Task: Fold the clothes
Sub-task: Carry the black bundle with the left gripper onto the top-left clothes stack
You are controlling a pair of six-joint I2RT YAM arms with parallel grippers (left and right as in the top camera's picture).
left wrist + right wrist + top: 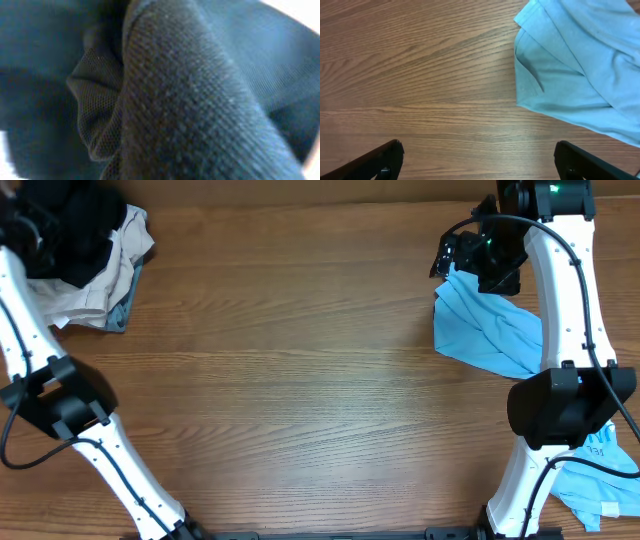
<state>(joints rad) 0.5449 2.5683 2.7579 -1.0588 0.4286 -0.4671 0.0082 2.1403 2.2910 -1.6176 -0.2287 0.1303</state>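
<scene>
A pile of clothes lies at the table's far left corner: a black garment (75, 235) on top of a beige one (118, 270). My left gripper (22, 225) is buried in the black garment. The left wrist view is filled with dark knit fabric (190, 100) and the fingers are hidden. A light blue shirt (490, 325) lies crumpled at the far right. My right gripper (455, 255) hovers open and empty at its far left edge. In the right wrist view the shirt (575, 85) lies at the upper right, above bare wood.
Another light blue garment (600, 475) lies at the table's near right corner, behind the right arm's base. A grey-blue piece (122, 312) sticks out under the left pile. The wooden tabletop (290, 360) spans the middle.
</scene>
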